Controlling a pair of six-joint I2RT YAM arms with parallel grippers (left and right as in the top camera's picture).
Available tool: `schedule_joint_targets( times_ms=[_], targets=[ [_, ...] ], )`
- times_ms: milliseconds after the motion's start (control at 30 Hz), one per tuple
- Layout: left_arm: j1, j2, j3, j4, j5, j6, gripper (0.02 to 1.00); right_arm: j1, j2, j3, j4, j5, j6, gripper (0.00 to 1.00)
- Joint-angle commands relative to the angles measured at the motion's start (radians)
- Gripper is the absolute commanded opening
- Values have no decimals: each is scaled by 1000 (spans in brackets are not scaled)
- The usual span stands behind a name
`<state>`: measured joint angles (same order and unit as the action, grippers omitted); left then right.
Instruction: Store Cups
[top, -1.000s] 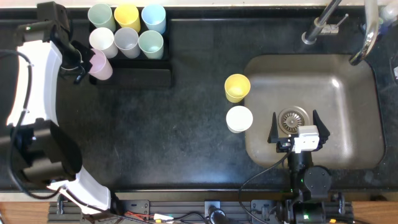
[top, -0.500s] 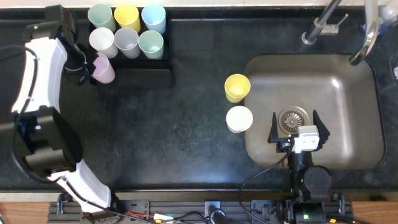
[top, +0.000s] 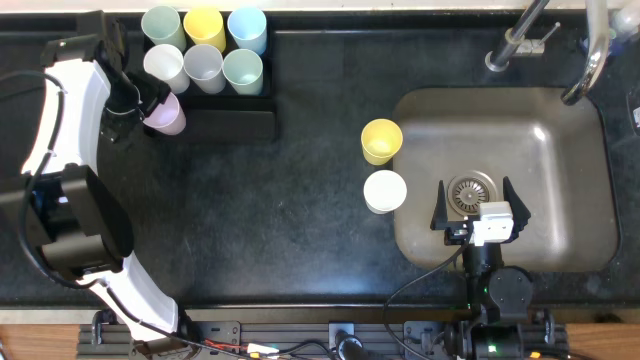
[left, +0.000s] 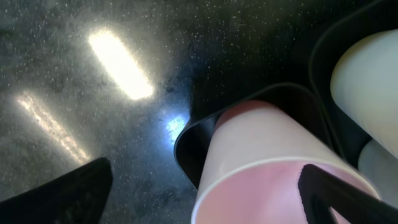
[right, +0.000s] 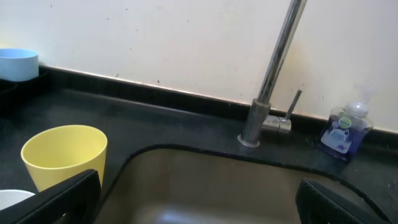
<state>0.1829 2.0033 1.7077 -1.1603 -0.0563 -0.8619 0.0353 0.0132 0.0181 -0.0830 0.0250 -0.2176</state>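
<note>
Top cam looked straight down; left wrist sat close on pink cup (left: 267, 155), right wrist faced faucet (right: 256, 118) (top shared both).

A cup (left: 267, 162) leans in a rack (top: 235, 125) slot, between the fingers of the left gripper (top: 148, 105). Left of the right gripper (top: 475, 197) stand a near cup (top: 385, 190) and a far cup (top: 381, 140).

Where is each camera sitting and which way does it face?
Top view: overhead, looking down on worktop, sink, left arm, right arm.
Left wrist view: on left arm, facing pink cup and rack; left pincer shows.
Right wrist view: over sink, facing faucet; right pincer shows.
Shared: yellow cup, in top and right wrist views.
</note>
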Motion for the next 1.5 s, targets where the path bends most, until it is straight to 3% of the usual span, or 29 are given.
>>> schedule_joint_targets(
  times_ms=[33, 233, 367, 500, 633, 900, 967, 1500],
  targets=[
    [-6, -55, -3, -11, -12, -3, 1000, 5, -6, -13, 5, -6, -3, 998],
    [-34, -246, -3, -22, 2, 1, 1000, 5, -6, -13, 5, -6, -3, 998],
    [-130, -383, -3, -14, 39, 31, 1000, 5, -6, -13, 5, -6, -3, 998],
    [-334, -426, 3, 34, -4, 142, 1000, 5, -6, -13, 5, -6, -3, 998],
    [-578, -370, 3, 47, -115, 157, 1000, 5, -6, -13, 5, -6, -3, 998],
    [-921, -161, 3, 197, -108, 94, 989, 5, -6, -13, 5, -6, -3, 996],
    [-951, -135, 3, 201, -84, 90, 956, 5, -6, -13, 5, -6, -3, 996],
    [-950, -10, 3, 247, 4, 73, 958, 5, -6, -13, 5, -6, -3, 996]
  ],
)
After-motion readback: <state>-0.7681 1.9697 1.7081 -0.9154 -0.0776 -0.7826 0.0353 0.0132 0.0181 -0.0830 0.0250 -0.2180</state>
